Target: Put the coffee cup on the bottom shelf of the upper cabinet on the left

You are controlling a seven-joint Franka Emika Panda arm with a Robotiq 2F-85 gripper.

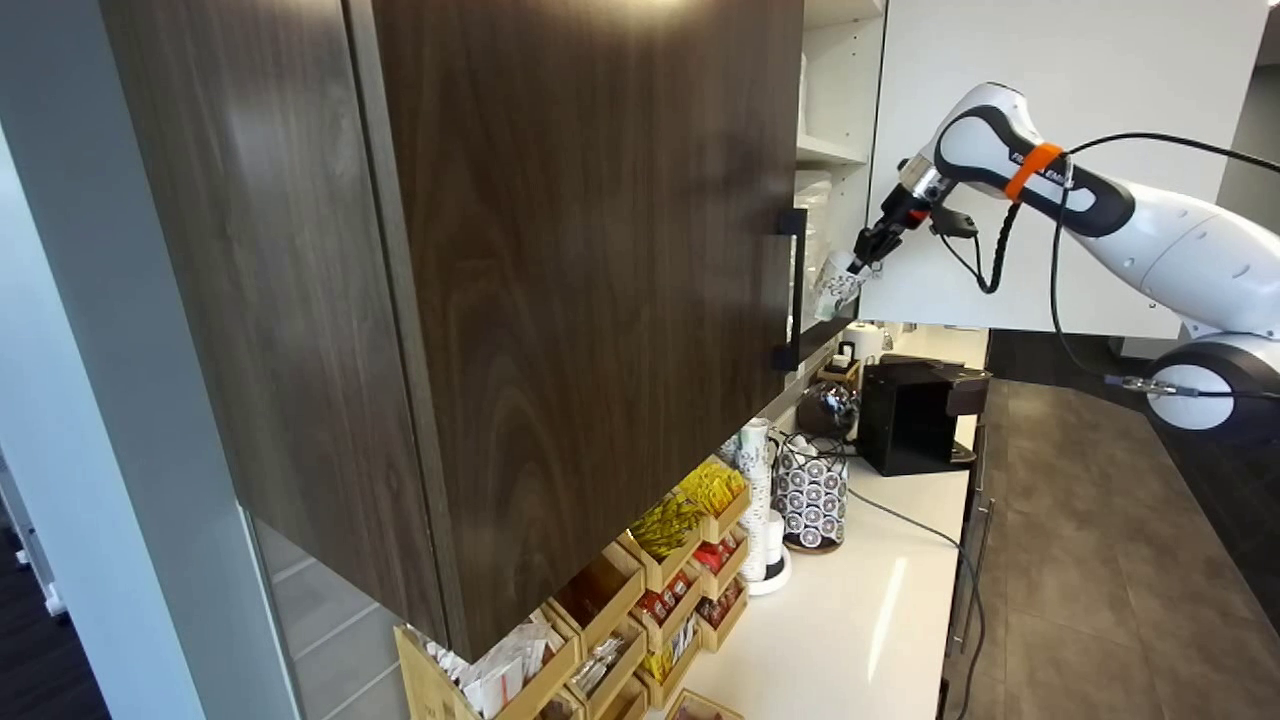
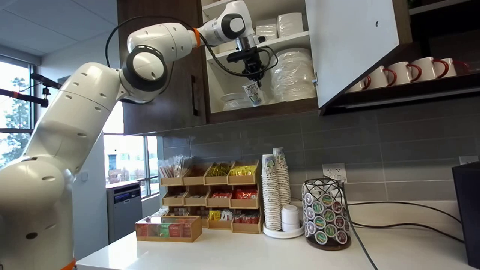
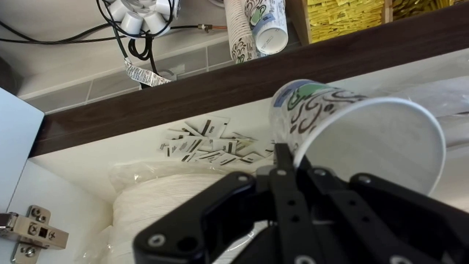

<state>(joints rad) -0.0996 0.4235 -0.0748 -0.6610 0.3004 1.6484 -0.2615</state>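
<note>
- One thin pinch carries everything: the gripper (image 3: 295, 157) is nearly closed, one of its fingers (image 3: 284, 165) outside, its mate inside the mouth of the cup (image 3: 359, 135), with nothing else visibly touched.
- That cup hangs tilted, base toward 10 o'clock and mouth toward 4 in the wrist view. Both exterior views put it low at the open front of the cabinet (image 1: 600, 250); whether its base touches anything, I cannot tell.
- At its 12 o'clock runs the lip (image 3: 329, 58). The step seems to be setting down: bring the base wholly inside that edge, then rotate until it is level — perched on the lip, the cup would likely tip outward.
- Past the cup lies the shelf (image 3: 121, 146), the goal, with packets (image 3: 216, 143) at 9 o'clock and a wrapped stack (image 3: 154, 198) at 8. Aim for flat board just behind the lip, since loose paper could leave the cup rocking. Lower softly; a hard push may buckle a wall gripped only at its rim.
- On that board, let go by spreading the fingers slightly — the inner one could hook the rim — and back out along the mouth's line.
- Farthest, beyond the lip at 11 o'clock, stand paper cups (image 3: 269, 22); a drop would likely end near them.
</note>
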